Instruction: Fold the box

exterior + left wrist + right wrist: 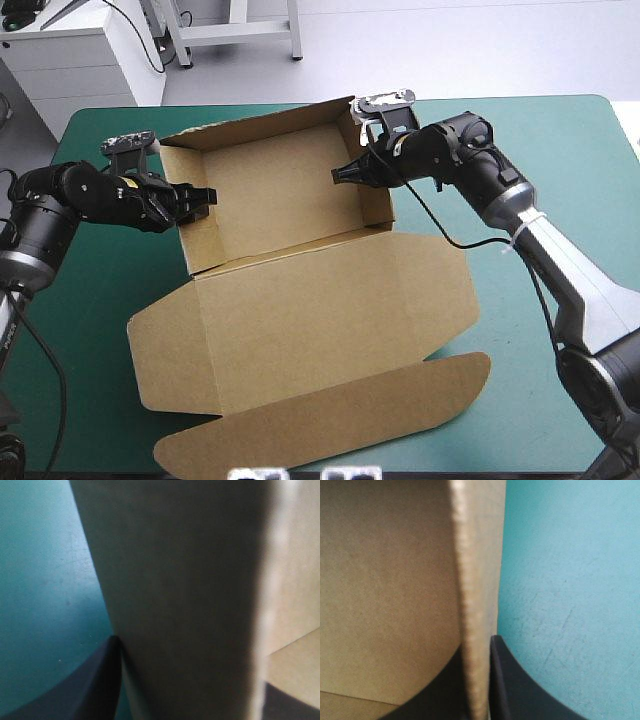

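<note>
On the teal-green counter (520, 130) sits the brown box (300, 300), right in the middle. It is an open tray now. Its far wall (260, 125) and both side walls stand up. The lid (330, 310) lies flat on the near side, with a long round flap (330, 415) at its end.

The left arm (90, 195) reaches to the left wall (175, 210) of the tray. Its jaws stand apart, one outside the wall and one inside (the left wrist view shows the wall (185, 580) wide between them, with the counter (45, 580) beside it). They do not look tight on it.

The right arm (480, 170) reaches to the right wall (372, 170). Its jaws are pinched on that wall, nearly together, with the thin board (475, 580) between them.

I think the step in hand is fixing the side walls so that they stay up. The right wall is held. The left wall is only fenced in.

Next, the left jaws may need to squeeze their wall too. Both arms should press gently and evenly. If one side pulls too hard, the light tray could slide or a wall could bend. I cannot tell if the walls are fully tucked in.
</note>
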